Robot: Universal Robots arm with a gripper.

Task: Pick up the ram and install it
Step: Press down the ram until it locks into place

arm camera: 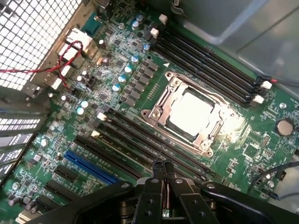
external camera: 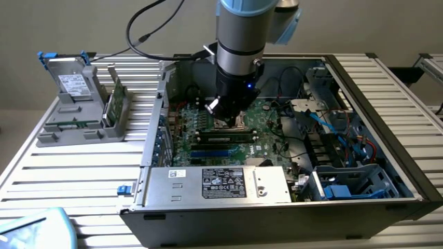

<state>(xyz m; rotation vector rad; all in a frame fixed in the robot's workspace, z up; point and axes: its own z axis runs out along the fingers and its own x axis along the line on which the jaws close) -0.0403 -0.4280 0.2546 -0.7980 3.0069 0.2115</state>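
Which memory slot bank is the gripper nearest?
The bank between the processor socket and the blue slot: the shut gripper hangs right over it. The other bank lies beyond the socket.

You see the open computer case (external camera: 387,104) lying on the desk (external camera: 62,171), with the motherboard (external camera: 207,129) inside. The end effector (external camera: 232,118) hangs over the CPU socket (arm camera: 192,114), just above the ram (external camera: 225,138) seated in its slot. A rack (external camera: 76,111) stands on the desk toward the exterior view's left.

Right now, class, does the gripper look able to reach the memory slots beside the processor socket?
Probably yes: the shut gripper hangs just above the memory slots, the case is open, and nothing crosses them.
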